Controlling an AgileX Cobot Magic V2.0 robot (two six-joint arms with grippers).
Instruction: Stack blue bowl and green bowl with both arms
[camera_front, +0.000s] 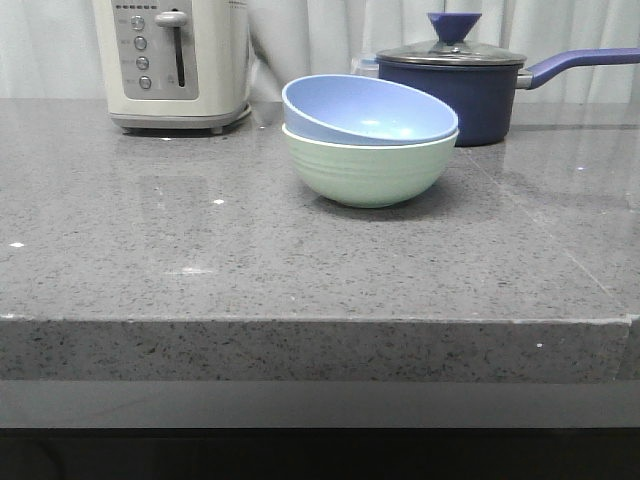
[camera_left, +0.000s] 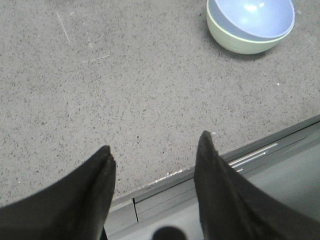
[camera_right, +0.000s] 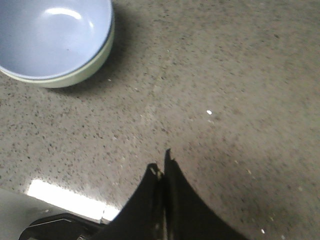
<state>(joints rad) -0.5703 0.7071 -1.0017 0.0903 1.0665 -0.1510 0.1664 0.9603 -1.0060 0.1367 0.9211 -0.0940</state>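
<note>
At ten o'clock on the counter (camera_front: 150, 260) stands a toaster (camera_front: 175, 62). The left gripper (camera_left: 155, 155) hangs half open, empty. At centre the blue bowl (camera_front: 368, 110) sits tilted inside the green bowl (camera_front: 368, 172); a saucepan (camera_front: 455, 85) lies at one o'clock. The right gripper (camera_right: 162, 167) is closed, empty.

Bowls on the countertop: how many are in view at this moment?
2. The blue bowl sits nested, tilted, inside the green bowl, mid-counter, in front of the navy lidded saucepan and right of the toaster. No other bowl shows; one behind the saucepan cannot be ruled out.
</note>
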